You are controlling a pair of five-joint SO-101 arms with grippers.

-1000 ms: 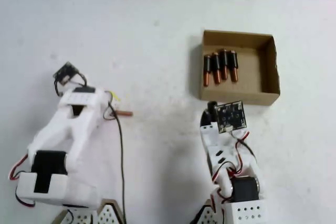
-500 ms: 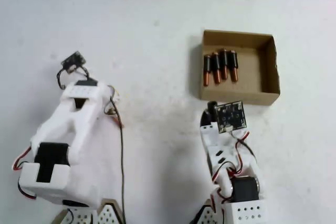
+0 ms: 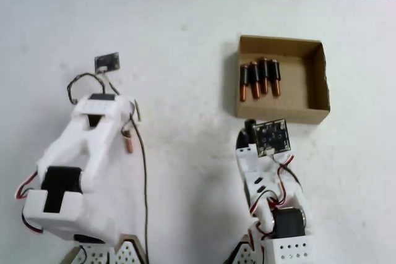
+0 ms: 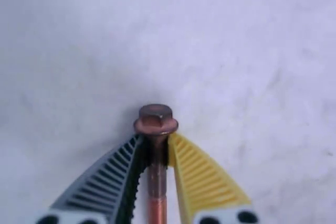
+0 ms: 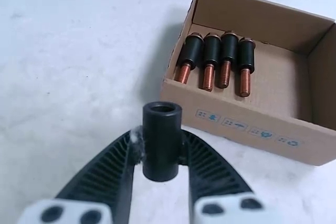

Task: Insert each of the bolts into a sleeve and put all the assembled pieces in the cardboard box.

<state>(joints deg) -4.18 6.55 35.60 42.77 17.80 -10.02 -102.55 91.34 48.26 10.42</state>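
Observation:
My left gripper (image 4: 155, 148) is shut on a copper bolt (image 4: 155, 129), its hex head sticking out past the grey and yellow fingers over bare white table. From above, the bolt (image 3: 129, 142) hangs at the left arm's tip, pointing toward the table's front. My right gripper (image 5: 160, 153) is shut on a black sleeve (image 5: 161, 140), held upright with its bore facing up, just in front of the cardboard box (image 5: 294, 137). The box (image 3: 315, 66) holds several assembled bolt-and-sleeve pieces (image 3: 260, 78), seen lying side by side as pieces (image 5: 215, 61) in the right wrist view.
The white table (image 3: 185, 41) stretches open between the two arms and behind them. A black cable (image 3: 143, 183) trails from the left arm toward the front edge. The right arm's base (image 3: 281, 239) stands at the front.
The left arm's wrist has rotated, turning the bolt from pointing right to pointing toward the front. The right arm has kept still.

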